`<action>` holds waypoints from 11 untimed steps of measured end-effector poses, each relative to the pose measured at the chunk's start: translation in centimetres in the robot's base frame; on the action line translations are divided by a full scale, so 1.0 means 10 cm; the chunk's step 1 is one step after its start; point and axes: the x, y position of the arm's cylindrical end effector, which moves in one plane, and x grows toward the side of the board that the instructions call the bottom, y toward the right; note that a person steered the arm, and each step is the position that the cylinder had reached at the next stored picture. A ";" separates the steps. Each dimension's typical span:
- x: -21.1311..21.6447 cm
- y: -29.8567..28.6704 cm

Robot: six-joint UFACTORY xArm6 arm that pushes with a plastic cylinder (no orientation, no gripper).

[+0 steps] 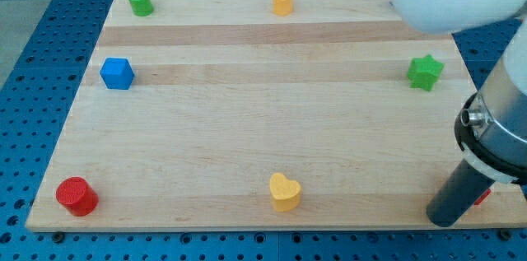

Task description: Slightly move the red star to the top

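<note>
A robotics lab is suggested by a wooden board (272,113) laid on a blue perforated mounting table (49,22)

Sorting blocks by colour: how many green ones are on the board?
2: a green cylinder at the view's top left, a green star at the right edge. The arm may hide others.
</note>
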 end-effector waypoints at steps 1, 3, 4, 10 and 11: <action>0.00 0.01; 0.00 0.04; 0.00 0.16; -0.18 0.54; -0.26 0.47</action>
